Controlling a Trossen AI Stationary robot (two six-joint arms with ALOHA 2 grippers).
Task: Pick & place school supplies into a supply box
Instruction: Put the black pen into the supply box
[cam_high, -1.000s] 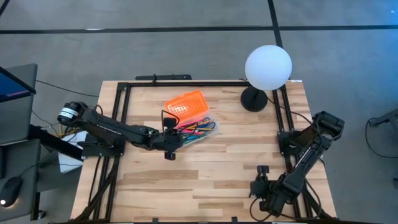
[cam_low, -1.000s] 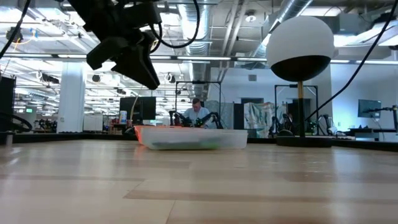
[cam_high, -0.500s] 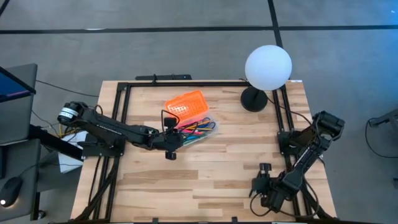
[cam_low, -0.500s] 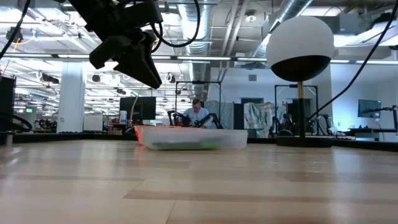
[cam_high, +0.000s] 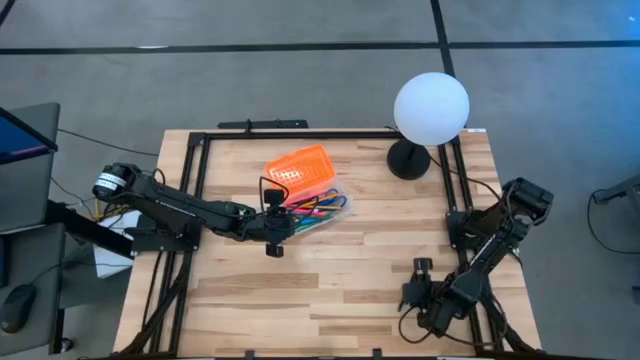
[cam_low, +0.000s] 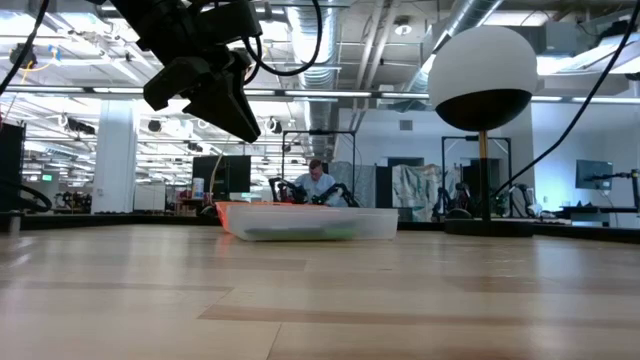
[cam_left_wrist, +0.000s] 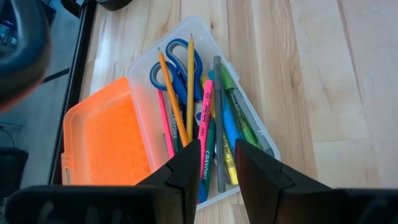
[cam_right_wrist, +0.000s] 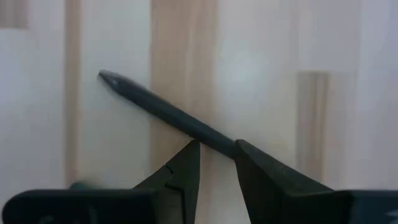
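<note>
Left gripper (cam_left_wrist: 216, 163), fingers nearly together with a slim gap and nothing between them, hangs over the near end of the supply box (cam_high: 318, 208) at table centre. The clear tray holds pens, pencils, markers (cam_left_wrist: 204, 134) and blue-handled scissors (cam_left_wrist: 177, 65) (its orange lid (cam_left_wrist: 106, 146) lies open alongside). Right gripper (cam_right_wrist: 216, 163), near the table's front-right edge, is part open over a dark pen (cam_right_wrist: 165, 112) on bare wood. A white globe lamp (cam_high: 431, 108) stands at the back right.
</note>
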